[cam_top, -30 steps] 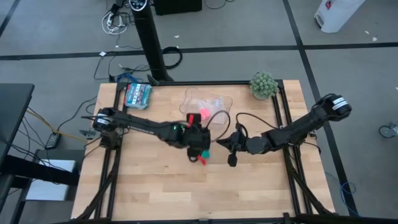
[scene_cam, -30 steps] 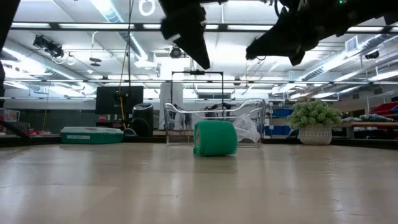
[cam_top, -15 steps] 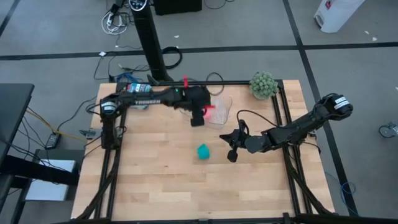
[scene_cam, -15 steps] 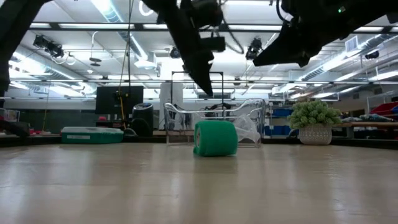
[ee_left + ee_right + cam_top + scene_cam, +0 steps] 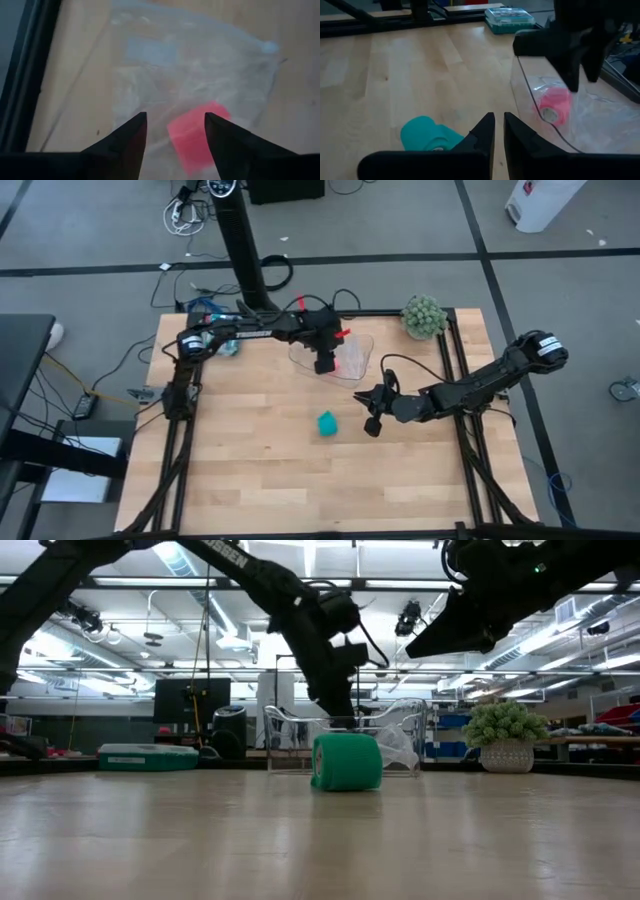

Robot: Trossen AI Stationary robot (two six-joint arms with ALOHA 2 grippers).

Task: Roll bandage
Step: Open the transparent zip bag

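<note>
Lying alone mid-table, the rolled teal-green fabric bandage (image 5: 326,423) is left unmoved, while the left gripper (image 5: 324,365), fingers spread and empty, has been carried to the clear plastic tray (image 5: 357,362); the right gripper (image 5: 372,426), nearly pressed together, stays beside the roll.

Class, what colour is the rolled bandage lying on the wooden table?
Teal-green. The bandage shows best in the low view, as a compact roll standing free on the table.

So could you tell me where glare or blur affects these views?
Low view: ceiling lights glare behind the sharp bandage. Left wrist view: the clear tray and pink roll look soft. Right wrist view: nearest fingertips blur.
</note>
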